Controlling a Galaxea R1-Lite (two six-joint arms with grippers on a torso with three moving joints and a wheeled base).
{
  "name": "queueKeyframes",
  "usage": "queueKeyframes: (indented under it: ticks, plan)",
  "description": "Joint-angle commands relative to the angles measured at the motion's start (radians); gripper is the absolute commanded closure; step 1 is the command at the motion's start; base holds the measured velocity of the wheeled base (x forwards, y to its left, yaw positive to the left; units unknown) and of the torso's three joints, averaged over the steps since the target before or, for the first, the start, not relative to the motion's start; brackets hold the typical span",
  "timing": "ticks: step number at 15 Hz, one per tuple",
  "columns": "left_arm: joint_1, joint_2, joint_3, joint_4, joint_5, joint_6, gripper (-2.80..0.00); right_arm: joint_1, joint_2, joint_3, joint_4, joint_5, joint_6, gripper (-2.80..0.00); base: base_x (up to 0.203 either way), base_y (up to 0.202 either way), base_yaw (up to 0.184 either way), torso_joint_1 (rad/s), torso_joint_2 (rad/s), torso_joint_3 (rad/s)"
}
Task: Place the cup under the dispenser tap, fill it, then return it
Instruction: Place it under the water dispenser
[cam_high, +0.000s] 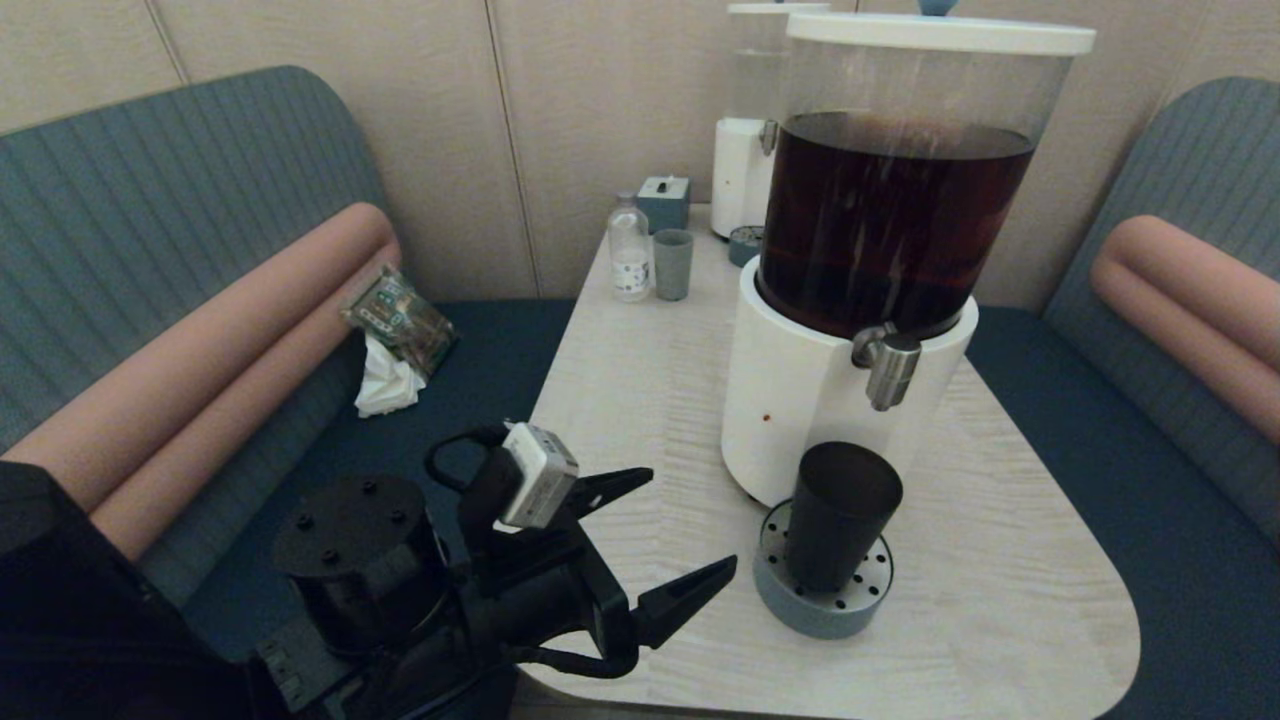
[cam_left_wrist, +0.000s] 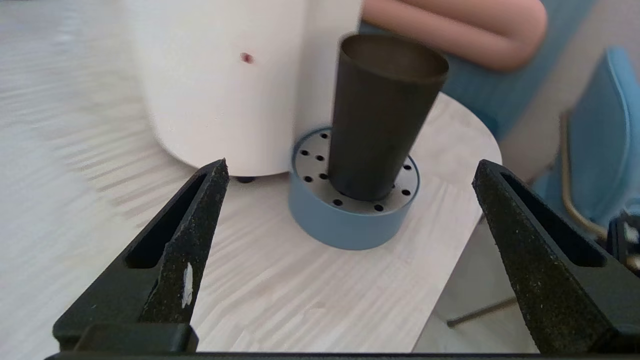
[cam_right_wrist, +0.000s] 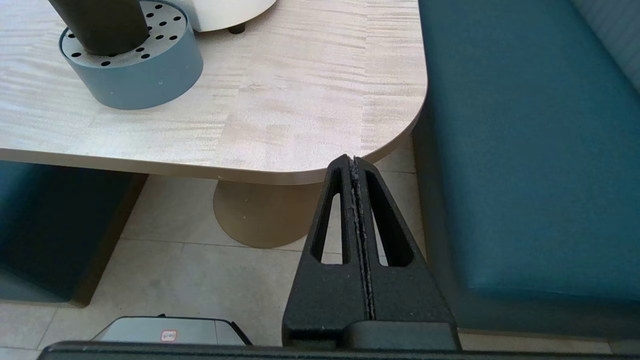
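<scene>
The right claw (cam_right_wrist: 354, 165) is out of the head view entirely; only its own wrist camera shows it. There the cup (cam_right_wrist: 97, 22), well beyond its tips, is cut off above the base, and the dispenser (cam_right_wrist: 227, 10) beside it shows only its bottom edge. Ahead of the left claw (cam_high: 690, 535), the dispenser's white base (cam_high: 940, 32) runs past the frame's top. Whether the cup holds any liquid cannot be told.

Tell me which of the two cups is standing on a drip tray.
The dark tumbler, upright on the perforated blue-grey drip tray below the steel tap. The smaller pale grey-green cup stands on the bare table beside the bottle.
</scene>
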Motion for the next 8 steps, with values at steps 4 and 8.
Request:
queueKeyframes:
  ticks: [4, 8]
  plan:
    - [0.069, -0.226, 0.115, -0.008, 0.12, -0.014, -2.8, 0.0, 0.001, 0.0, 0.001, 0.0, 0.0, 0.0, 0.0, 0.0, 0.0, 0.0, 0.0, 0.0]
    - [0.168, -0.379, 0.175, -0.008, 0.261, -0.011, -2.8, 0.0, 0.001, 0.0, 0.001, 0.0, 0.0, 0.0, 0.0, 0.0, 0.0, 0.0, 0.0, 0.0]
